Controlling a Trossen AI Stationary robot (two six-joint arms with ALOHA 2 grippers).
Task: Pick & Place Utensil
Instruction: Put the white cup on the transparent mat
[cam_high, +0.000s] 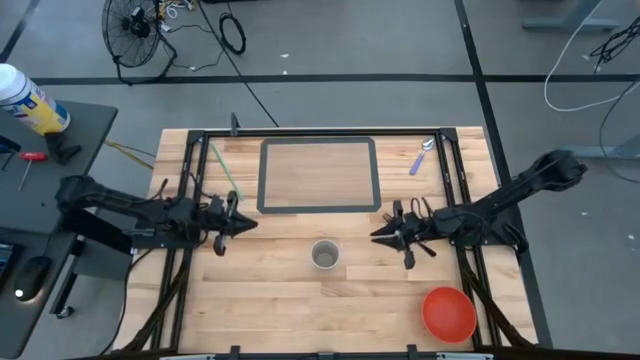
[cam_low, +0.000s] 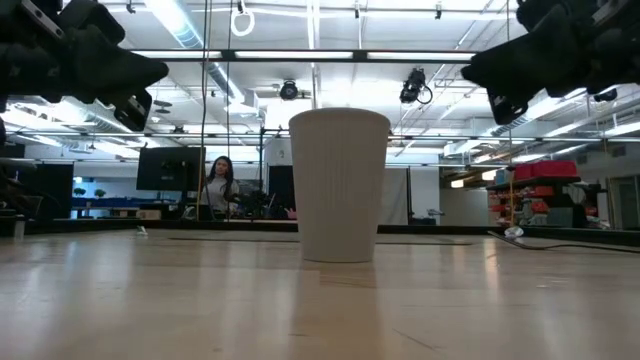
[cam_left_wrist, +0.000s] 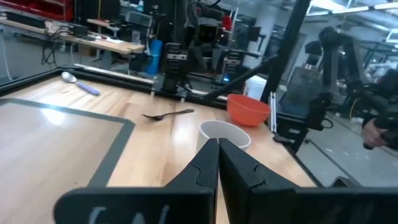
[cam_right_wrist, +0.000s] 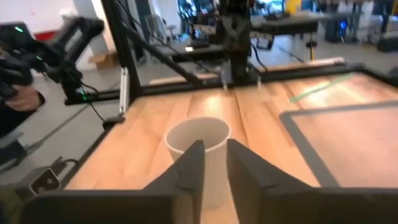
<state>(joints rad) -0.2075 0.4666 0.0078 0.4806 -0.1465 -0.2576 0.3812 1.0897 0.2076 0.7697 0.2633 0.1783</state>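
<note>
A white paper cup (cam_high: 324, 254) stands upright on the wooden table, midway between my two grippers, and fills the middle of the low view (cam_low: 339, 185). A purple-handled spoon (cam_high: 422, 157) lies near the far right corner. A dark fork (cam_left_wrist: 168, 114) lies on the table beyond the cup. My left gripper (cam_high: 250, 223) hovers left of the cup, shut and empty, pointing at it (cam_left_wrist: 217, 149). My right gripper (cam_high: 378, 236) hovers right of the cup with a narrow gap between its fingers (cam_right_wrist: 214, 165), holding nothing.
An orange bowl (cam_high: 449, 312) sits near the near right corner. A dark taped rectangle (cam_high: 319, 176) marks the far middle of the table. A thin green stick (cam_high: 222, 172) lies left of it. A dark frame rail (cam_high: 300, 133) runs along the table's far edge.
</note>
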